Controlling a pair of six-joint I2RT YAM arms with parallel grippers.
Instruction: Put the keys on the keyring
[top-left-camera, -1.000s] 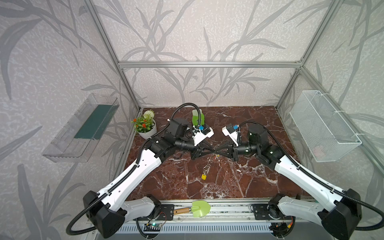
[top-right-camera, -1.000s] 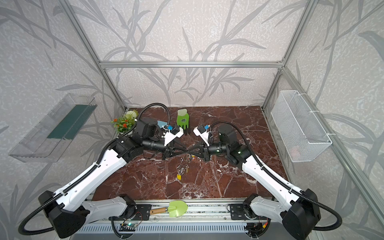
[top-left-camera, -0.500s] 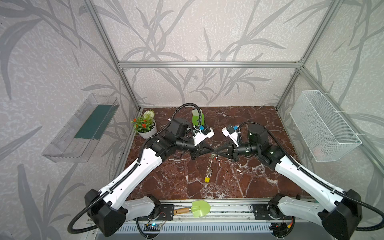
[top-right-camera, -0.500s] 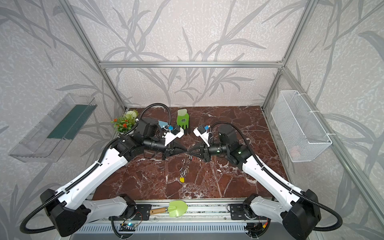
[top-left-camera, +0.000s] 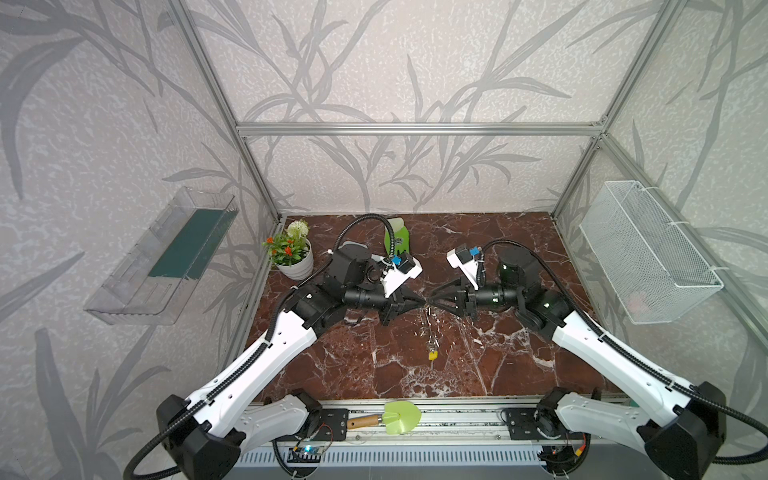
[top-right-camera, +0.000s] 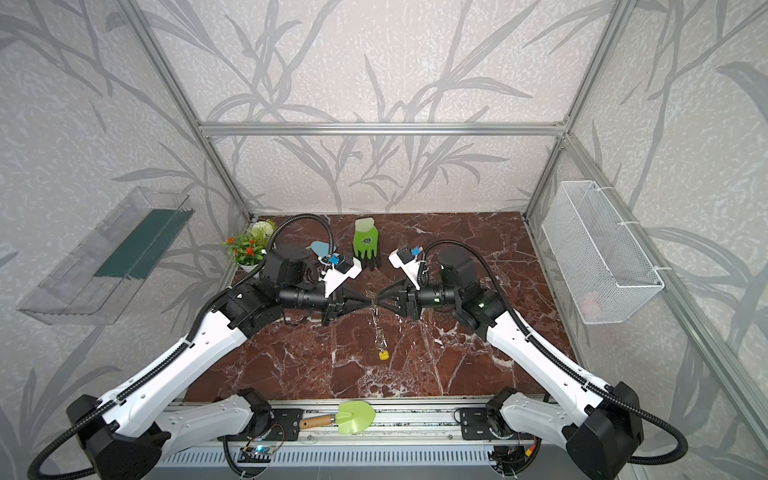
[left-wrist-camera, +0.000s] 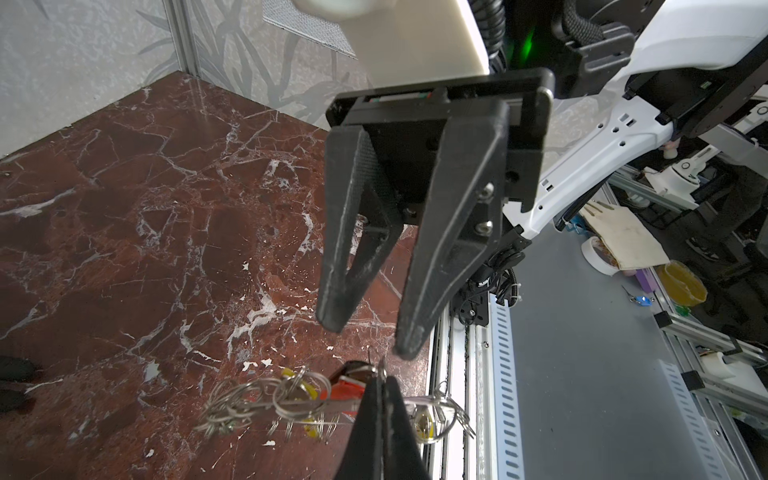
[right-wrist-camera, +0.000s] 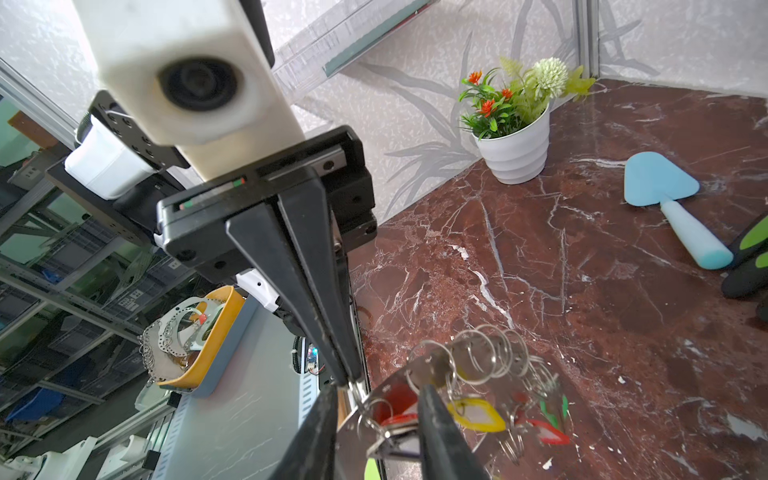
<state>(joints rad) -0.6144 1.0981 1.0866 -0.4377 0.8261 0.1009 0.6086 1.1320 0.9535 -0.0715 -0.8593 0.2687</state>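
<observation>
The keyring (right-wrist-camera: 399, 384), a flat grey metal plate with many split rings on its rim, hangs in the air over the middle of the marble floor. In both top views it dangles below the two meeting grippers (top-left-camera: 428, 328) (top-right-camera: 379, 332). My left gripper (left-wrist-camera: 380, 376) (right-wrist-camera: 348, 376) is shut on the keyring's upper rim. My right gripper (right-wrist-camera: 378, 390) (left-wrist-camera: 368, 336) is open, its fingers standing either side of the plate. Keys with a yellow tag (right-wrist-camera: 478, 413) and a red tag (right-wrist-camera: 544, 430) hang on the rings. Lowest in a top view hangs a yellow tag (top-left-camera: 432, 355).
A white flower pot (top-left-camera: 293, 257) stands at the back left. A green glove (top-right-camera: 365, 245) and a blue trowel (right-wrist-camera: 673, 208) lie behind the grippers. A green trowel (top-left-camera: 395, 417) rests on the front rail. A wire basket (top-left-camera: 644, 257) hangs on the right wall.
My right gripper has opened and let go of the keyring. The left gripper has closed on it. The keyring now hangs straight down, its yellow tag about as low as before.
</observation>
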